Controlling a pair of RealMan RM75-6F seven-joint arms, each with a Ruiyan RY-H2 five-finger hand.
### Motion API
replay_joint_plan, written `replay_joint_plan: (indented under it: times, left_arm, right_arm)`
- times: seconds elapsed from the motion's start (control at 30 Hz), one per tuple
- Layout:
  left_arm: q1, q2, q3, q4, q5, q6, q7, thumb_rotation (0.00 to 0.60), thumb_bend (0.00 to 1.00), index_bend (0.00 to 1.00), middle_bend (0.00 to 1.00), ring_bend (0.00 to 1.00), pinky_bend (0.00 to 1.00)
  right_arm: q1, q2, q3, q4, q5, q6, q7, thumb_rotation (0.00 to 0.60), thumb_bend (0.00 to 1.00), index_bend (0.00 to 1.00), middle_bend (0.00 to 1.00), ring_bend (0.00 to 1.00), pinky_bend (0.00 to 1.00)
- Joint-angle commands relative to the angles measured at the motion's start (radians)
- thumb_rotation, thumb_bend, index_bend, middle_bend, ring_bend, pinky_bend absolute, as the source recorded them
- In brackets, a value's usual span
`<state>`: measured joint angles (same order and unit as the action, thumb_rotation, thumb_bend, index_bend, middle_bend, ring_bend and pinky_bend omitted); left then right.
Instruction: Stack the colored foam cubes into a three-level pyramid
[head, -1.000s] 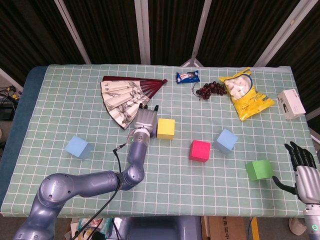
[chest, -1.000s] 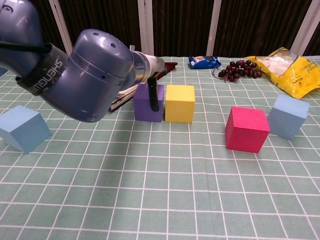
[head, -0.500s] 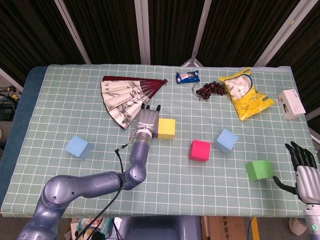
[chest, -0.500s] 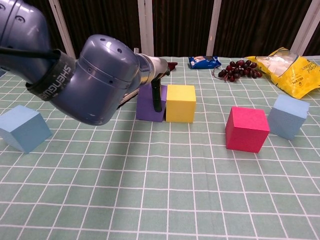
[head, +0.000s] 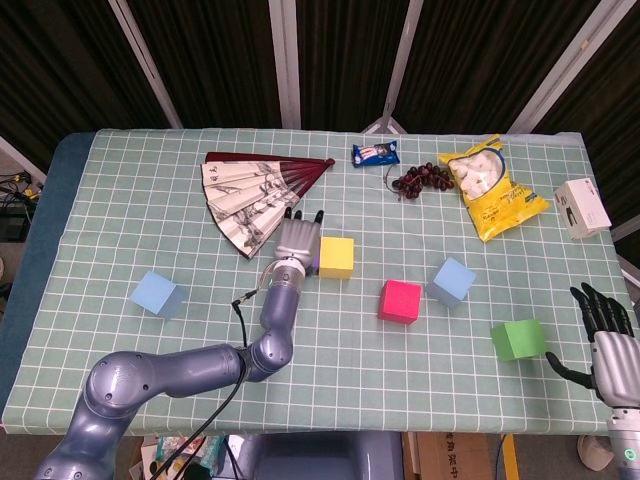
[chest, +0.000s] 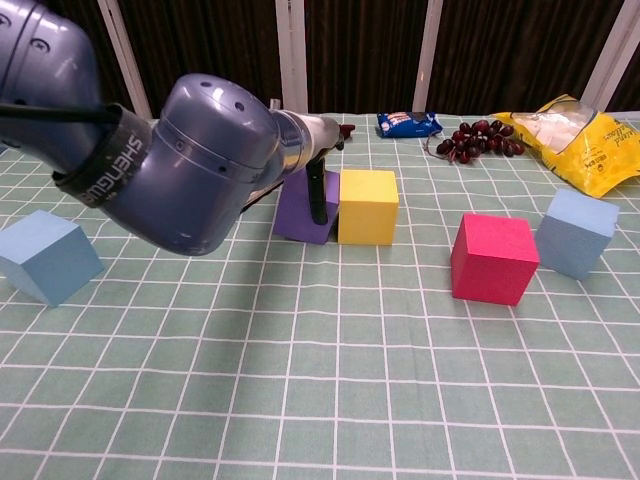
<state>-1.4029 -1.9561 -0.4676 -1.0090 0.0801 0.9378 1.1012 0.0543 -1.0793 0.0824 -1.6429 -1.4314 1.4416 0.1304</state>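
Observation:
My left hand (head: 297, 240) lies over the purple cube (chest: 300, 208) and grips it, one dark finger (chest: 317, 197) down across its near face. The two cubes touch, and the purple one leans slightly. In the head view the hand hides the purple cube beside the yellow cube (head: 336, 257). A pink cube (head: 399, 301) and a light blue cube (head: 451, 281) sit to the right. Another light blue cube (head: 157, 295) is at the left. My right hand (head: 605, 330) is open just right of the green cube (head: 518, 340).
A paper fan (head: 255, 190) lies just behind my left hand. A blue snack packet (head: 375, 154), dark grapes (head: 422, 179) and a yellow bag (head: 490, 187) sit at the back. A white box (head: 582, 208) is at the right edge.
My left hand has slid right with the purple cube, nudging the yellow cube a little to the right; the purple cube now leans. The right hand has not moved.

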Motion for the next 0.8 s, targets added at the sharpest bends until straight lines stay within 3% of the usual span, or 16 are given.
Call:
replay_joint_plan:
  times: [0.03, 0.8]
  left_arm:
    - [0.006, 0.005, 0.003, -0.011, 0.004, 0.005, -0.001, 0.6, 0.24, 0.03, 0.43, 0.12, 0.06]
    - [0.023, 0.04, -0.002, -0.093, 0.022, 0.044, -0.01, 0.6, 0.24, 0.03, 0.44, 0.12, 0.06]
  right_arm:
    - [0.0, 0.0, 0.0, 0.0, 0.0, 0.0, 0.0, 0.6, 0.24, 0.0, 0.0, 0.0, 0.0]
    - [-0.002, 0.001, -0.002, -0.003, -0.005, 0.004, -0.001, 0.6, 0.24, 0.0, 0.0, 0.0, 0.0]
